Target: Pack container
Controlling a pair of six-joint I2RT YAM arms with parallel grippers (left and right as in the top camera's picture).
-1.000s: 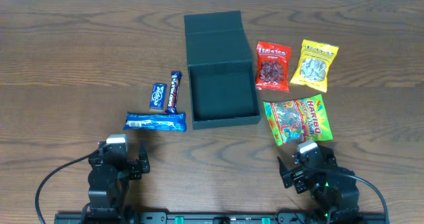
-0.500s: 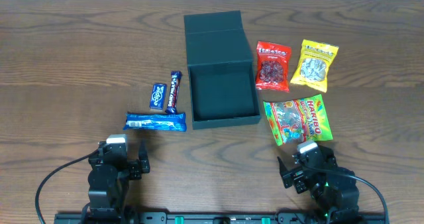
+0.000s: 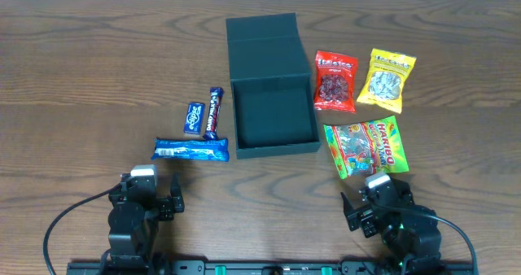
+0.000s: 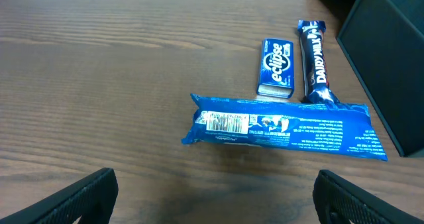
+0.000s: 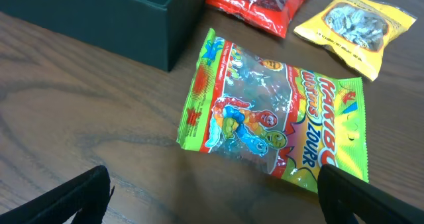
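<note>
Looking across the surface, we see nothing packed yet: the box (image 3: 274, 112) sits in the middle toward the far side, lid (image 3: 262, 27) open and inside bare. The left tool (image 4: 215, 201) and the right tool (image 5: 212, 197) both hover near the front edge, fingers spread wide and holding nothing.

On the left, the long blue bar (image 4: 285, 128) lies flat, its far edge seemingly touching the end of the dark chocolate bar (image 4: 315, 61) and its right end close to the box wall. We judge that a grab there could drag the chocolate bar along or nudge the box. The gum pack (image 4: 276, 58) lies just beside the chocolate bar, so a wide approach may knock it too.

On the right, the gummy bag (image 5: 271, 128) lies flat and slick near the box corner. We expect the fingers could skate over the film or scrape the surface, and a slack bag held by one edge might sag and catch the box rim. The red bag (image 5: 262, 2) and yellow bag (image 5: 354, 28) pose the same trouble farther off.
</note>
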